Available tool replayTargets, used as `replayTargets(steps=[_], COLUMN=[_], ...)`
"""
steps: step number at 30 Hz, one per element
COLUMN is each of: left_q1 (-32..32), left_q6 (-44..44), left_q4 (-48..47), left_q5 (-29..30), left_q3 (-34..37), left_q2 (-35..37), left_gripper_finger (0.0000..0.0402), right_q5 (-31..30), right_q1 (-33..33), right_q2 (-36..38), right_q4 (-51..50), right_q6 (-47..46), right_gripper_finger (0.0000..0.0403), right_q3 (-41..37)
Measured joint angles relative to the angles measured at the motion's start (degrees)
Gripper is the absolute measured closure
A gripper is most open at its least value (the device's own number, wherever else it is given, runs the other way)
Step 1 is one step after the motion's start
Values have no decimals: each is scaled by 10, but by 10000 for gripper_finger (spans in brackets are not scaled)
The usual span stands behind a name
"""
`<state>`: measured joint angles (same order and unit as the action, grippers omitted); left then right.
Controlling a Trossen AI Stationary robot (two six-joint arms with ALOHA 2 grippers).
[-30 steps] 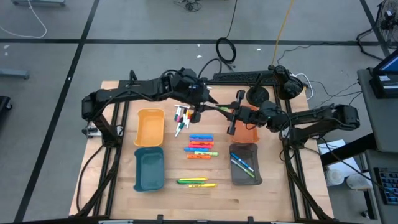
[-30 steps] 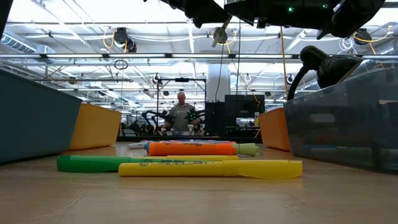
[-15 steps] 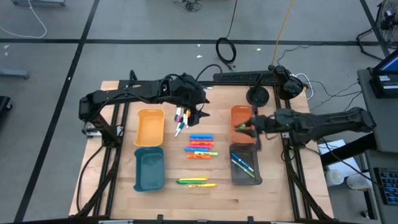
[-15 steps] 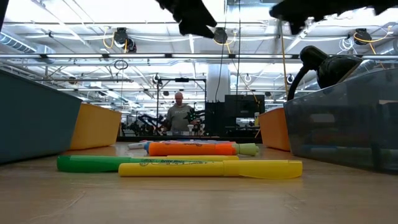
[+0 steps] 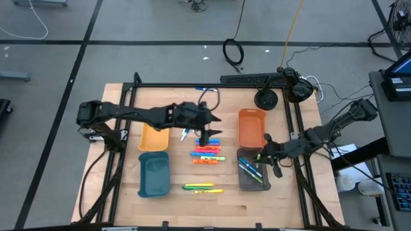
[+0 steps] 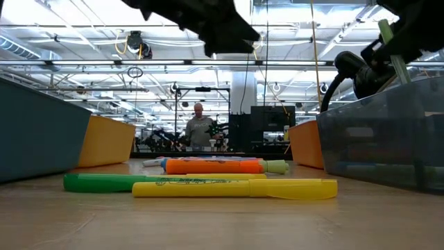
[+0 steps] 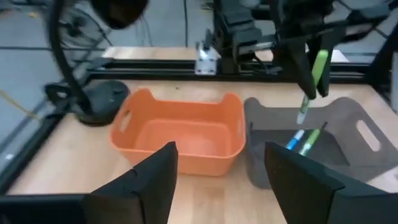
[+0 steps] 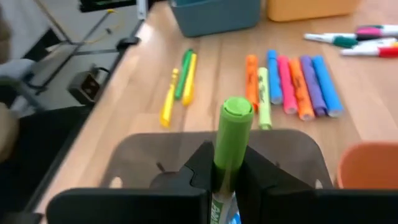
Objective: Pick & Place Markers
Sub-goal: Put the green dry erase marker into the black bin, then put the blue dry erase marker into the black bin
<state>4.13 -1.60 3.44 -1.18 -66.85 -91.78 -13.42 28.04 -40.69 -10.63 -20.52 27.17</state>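
My right gripper is over the grey tray at the table's right and is shut on a green marker. That marker also shows in the left wrist view. My left gripper hovers open above the row of thick coloured markers at the table's middle, with nothing between its fingers. Thin white markers lie just beyond, partly under the left arm. A green and a yellow marker lie flat nearer the front edge. A few markers rest inside the grey tray. My right gripper pinches the green marker's body between its two fingers, below the green cap end. The fingers come about level from the table's right and lie across the marker. It stands nearly upright, cap end up, lifted clear above the grey tray.
An orange tray stands just beyond the grey one. A yellow-orange tray and a teal tray sit at the left. A black stand and cables are at the far edge. A person shows far off in the room.
My right gripper has carried the green marker from the table's middle toward the right and near edges, past the orange tray to above the grey tray, turning as it went. My left gripper has come down and toward the near edge, from over the thin markers to the thick ones.
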Motion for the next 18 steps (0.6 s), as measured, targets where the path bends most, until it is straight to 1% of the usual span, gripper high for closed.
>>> replayTargets(steps=[1,3,5,7,10,14,18], left_q1=[-3,-9,-10,-10,-5,2,4], left_q6=[-4,-14,-21,-23,-24,-18,-10], left_q4=[9,62,95,164,216,203,206], left_q5=[9,18,17,17,20,28,29], left_q3=[10,34,69,99,134,141,140], left_q2=[10,27,51,66,85,83,79], left_gripper_finger=[170,179,188,195,203,208,206], right_q5=[-16,-43,-47,-42,-31,-31,-32], right_q1=[10,26,36,38,39,39,39], right_q2=[0,1,1,1,1,1,1], right_q4=[2,11,38,60,66,66,75], right_q6=[-7,-13,-13,-13,-13,-13,-9], right_gripper_finger=[378,378,378,372,334,279,238], right_q3=[-6,-19,-33,-43,-50,-51,-51])
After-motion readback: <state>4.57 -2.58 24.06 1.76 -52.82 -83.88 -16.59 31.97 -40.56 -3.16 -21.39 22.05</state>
